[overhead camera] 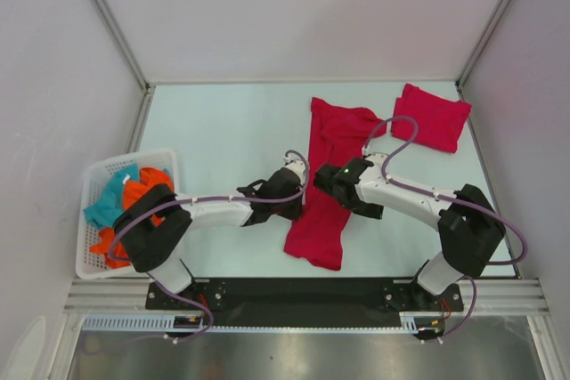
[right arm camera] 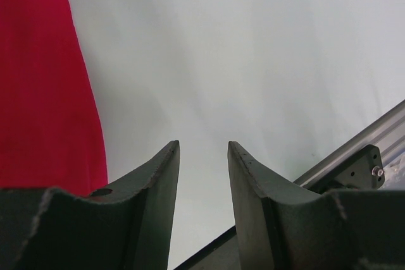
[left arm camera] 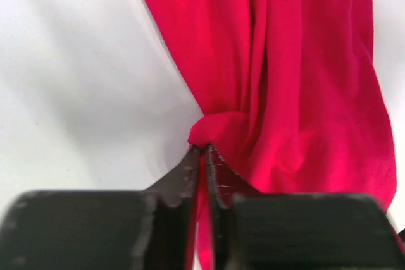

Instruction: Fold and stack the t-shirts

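Two crimson t-shirts lie on the pale table. The long t-shirt stretches as a narrow strip from near the far edge almost to the near edge, and the folded t-shirt sits right beside its far end in the far right corner. The left gripper has its fingers nearly together on a bunched fold at the long t-shirt's left edge — red cloth shows between them. The right gripper hangs over bare table just beside the strip's other edge, fingers apart with nothing between them. At the left, a white basket holds teal and orange cloth.
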Motion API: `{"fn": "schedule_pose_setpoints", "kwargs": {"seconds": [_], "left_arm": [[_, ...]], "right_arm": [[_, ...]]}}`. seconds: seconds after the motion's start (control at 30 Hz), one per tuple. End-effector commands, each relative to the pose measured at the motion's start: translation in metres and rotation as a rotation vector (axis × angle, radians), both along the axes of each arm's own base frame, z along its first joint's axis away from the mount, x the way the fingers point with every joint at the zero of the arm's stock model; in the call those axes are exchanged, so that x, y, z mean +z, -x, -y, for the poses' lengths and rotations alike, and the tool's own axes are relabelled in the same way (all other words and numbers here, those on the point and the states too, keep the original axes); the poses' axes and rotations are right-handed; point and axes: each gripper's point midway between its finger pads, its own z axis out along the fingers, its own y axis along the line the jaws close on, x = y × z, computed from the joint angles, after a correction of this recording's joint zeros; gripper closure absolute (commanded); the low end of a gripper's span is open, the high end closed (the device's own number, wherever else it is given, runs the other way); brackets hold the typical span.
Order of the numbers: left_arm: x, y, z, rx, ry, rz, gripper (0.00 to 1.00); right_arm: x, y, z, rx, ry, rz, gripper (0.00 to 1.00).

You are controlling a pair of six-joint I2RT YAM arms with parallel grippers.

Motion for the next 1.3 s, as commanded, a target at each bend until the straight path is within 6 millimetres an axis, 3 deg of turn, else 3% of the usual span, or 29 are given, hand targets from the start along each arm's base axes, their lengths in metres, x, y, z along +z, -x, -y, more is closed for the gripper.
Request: {"fn": "schedule_pose_setpoints", "kwargs": {"seconds": [0.0,0.07,0.3,0.53,0.7,0.93,1.07,1.27], "left_arm": [[0.005,0.000,0.008,-0.015,0.037,0.014,0.93],[0.006,-0.001,0.007,-0.014,0.030,0.020,1.00],[0.013,0.005,-0.014,0.023,-0.023,0.014,1.00],[0.036,0.021,-0.038,0.072,-0.019,0.028,1.00],[0.035,0.044,-0.053,0.082,-0.018,0.000,1.00],[0.008,0.087,-0.068,0.082,-0.051,-0.096,1.00],[0.002,0.117,-0.069,0.058,-0.039,-0.148,1.00],[0.010,0.154,-0.064,0.012,0.000,-0.196,1.00]], "right_arm": [[0.011,-0.003,0.008,-0.020,0.015,0.064,0.58],[0.011,-0.004,0.007,-0.019,0.015,0.061,0.58],[0.009,-0.004,0.004,-0.016,-0.003,0.070,0.59],[0.000,0.001,-0.002,-0.009,-0.041,0.080,0.59],[-0.003,0.002,-0.008,0.000,-0.064,0.093,0.59],[0.001,-0.001,-0.015,0.020,-0.077,0.115,0.59],[0.003,-0.004,-0.020,0.029,-0.082,0.124,0.58],[-0.001,-0.003,-0.024,0.035,-0.087,0.122,0.58]]}}
